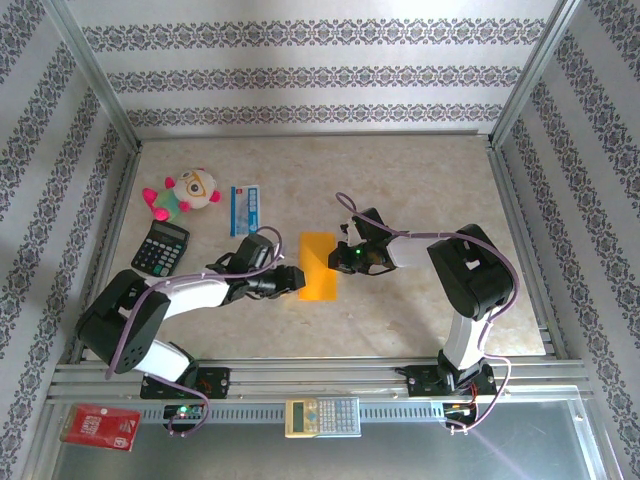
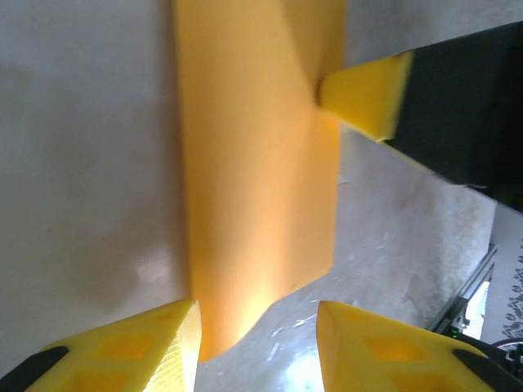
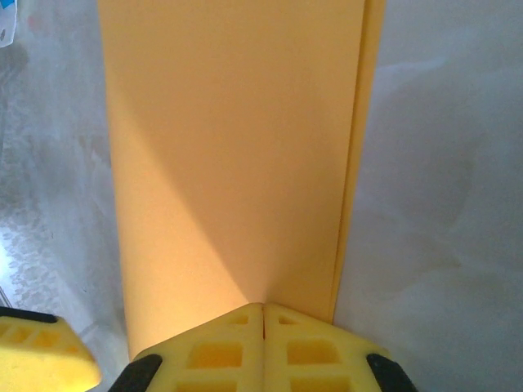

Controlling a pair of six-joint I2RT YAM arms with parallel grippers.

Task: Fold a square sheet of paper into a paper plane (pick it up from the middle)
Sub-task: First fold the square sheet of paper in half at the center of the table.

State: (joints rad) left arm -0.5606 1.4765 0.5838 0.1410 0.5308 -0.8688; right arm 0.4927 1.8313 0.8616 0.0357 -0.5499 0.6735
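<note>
Bare tabletop (image 1: 420, 190) around paper (image 1: 318, 262), right pincer (image 3: 263, 317) at its edge.

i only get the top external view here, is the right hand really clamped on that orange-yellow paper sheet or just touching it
Observer: Clamped, it seems: in the right wrist view the right hand is shut on the near edge of the orange-yellow paper sheet.
Operator: single layer?
Observer: No, a second layer's edge shows along one side, so it is folded over.
Operator: left hand?
Observer: The left hand is open, straddling the sheet's end without gripping it.
</note>
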